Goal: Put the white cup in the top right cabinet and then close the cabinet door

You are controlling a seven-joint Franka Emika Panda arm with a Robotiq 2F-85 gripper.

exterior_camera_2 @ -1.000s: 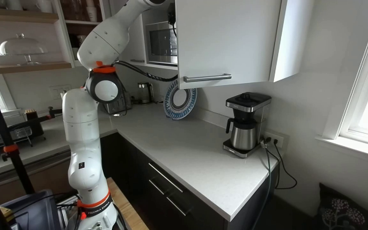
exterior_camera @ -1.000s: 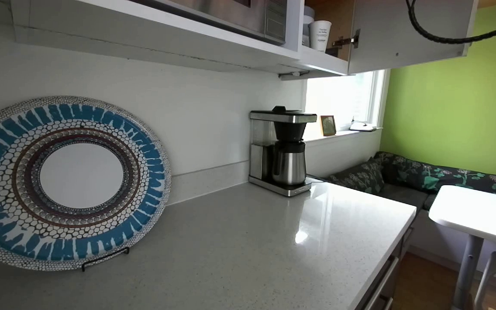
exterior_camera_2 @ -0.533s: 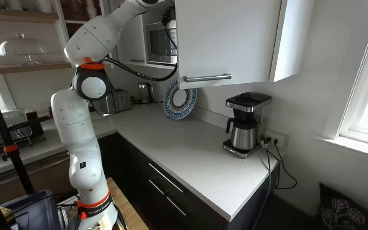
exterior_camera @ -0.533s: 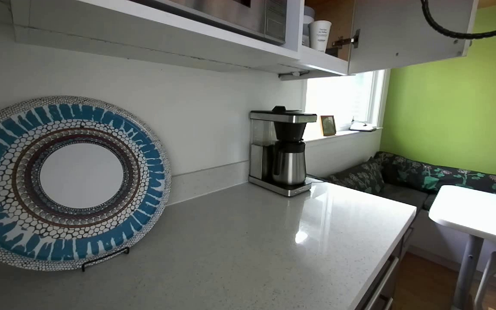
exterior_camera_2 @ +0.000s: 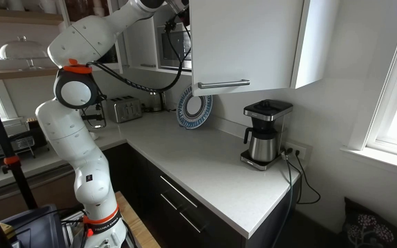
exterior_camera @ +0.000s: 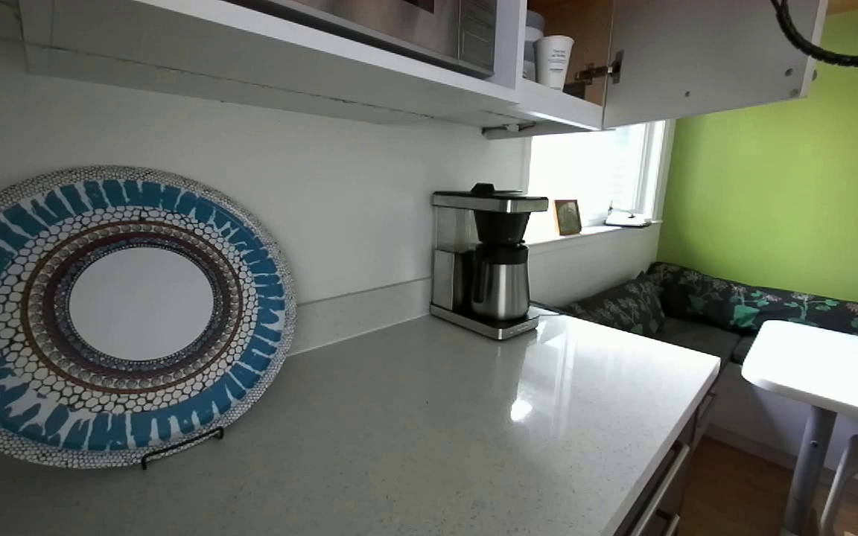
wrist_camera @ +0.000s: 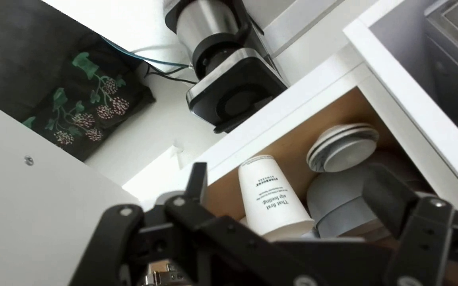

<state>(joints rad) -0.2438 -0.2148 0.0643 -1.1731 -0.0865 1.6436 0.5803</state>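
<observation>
Although the white cup (wrist_camera: 270,194) stood inside the top right cabinet (wrist_camera: 292,153), the task was judged incomplete: placement appeared done, and door closure was left. The cup rested upright on the cabinet floor, close to the front edge and just beside a pale round container (wrist_camera: 330,196). The cabinet door (exterior_camera: 704,59) was wide open. The gripper (wrist_camera: 288,178) was at the cabinet opening, its jaws spread wide; the cup showed between them in the wrist view, but no hold on it was visible. Gripper clearance was judged necessary ahead of closing.

The cup had a smooth, tapered, paper-like wall, wider at the rim and printed with dark lettering. The cabinet interior was wood-brown, its outer edges plain white. The door was a flat white panel, fitted with a metal hinge (exterior_camera: 613,68) and, in an exterior view, a straight metal bar handle (exterior_camera_2: 224,83).
</observation>
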